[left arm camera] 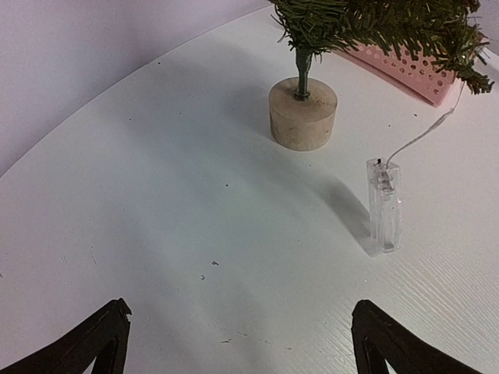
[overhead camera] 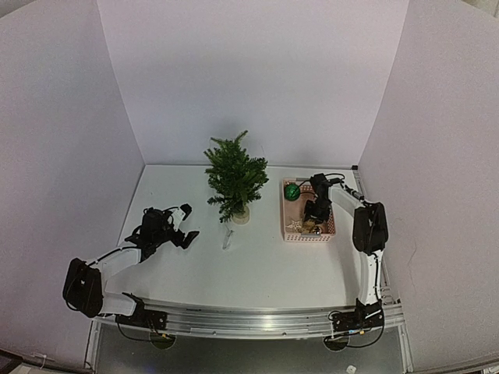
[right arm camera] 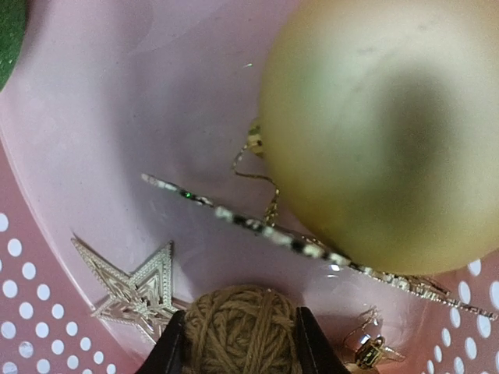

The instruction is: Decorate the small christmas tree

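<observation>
Two grippers sit on either side of the table. At the left, the left gripper (overhead camera: 188, 223) hovers low over the white table (overhead camera: 171, 273), its jaws spread wide and holding nothing. Just right of it stands a clear plastic battery box (left arm camera: 385, 204), its thin wire trailing up into the branches. The small christmas tree (overhead camera: 234, 178) is upright at the table's middle on its pale round wooden base (left arm camera: 303, 113), a short way to the right of the left gripper and close to it.

Right of the tree, close by, is the pink perforated plastic basket (overhead camera: 284, 210). The right gripper (overhead camera: 313, 222) reaches down into it and pinches a brown twine ball (right arm camera: 240, 331) between its fingertips. A matte gold bauble (right arm camera: 382, 132) and a silver glitter star (right arm camera: 136, 284) crowd around it.

The ball is round and held only at the tips, so it may well slip on lifting. The gold hanging cord (right arm camera: 261, 175) nearby might snag. From this gripper the tree lies to the left, beyond the basket wall. A careless swing could topple it.
</observation>
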{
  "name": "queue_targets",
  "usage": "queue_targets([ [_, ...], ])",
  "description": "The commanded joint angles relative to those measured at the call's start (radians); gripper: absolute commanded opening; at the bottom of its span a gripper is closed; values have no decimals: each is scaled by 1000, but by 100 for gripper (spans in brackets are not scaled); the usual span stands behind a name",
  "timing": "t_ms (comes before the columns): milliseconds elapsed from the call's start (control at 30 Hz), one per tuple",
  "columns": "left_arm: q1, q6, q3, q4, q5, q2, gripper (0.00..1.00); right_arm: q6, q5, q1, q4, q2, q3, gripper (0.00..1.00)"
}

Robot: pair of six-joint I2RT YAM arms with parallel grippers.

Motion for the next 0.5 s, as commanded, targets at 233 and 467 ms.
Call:
queue_targets([
  [233,7,25,23,43,12,-20,99,8,-3,2,-31,-66,98,21],
  [467,7,11,20,76,-1,-33,99,-26,4,1,-77,-184,213,18],
])
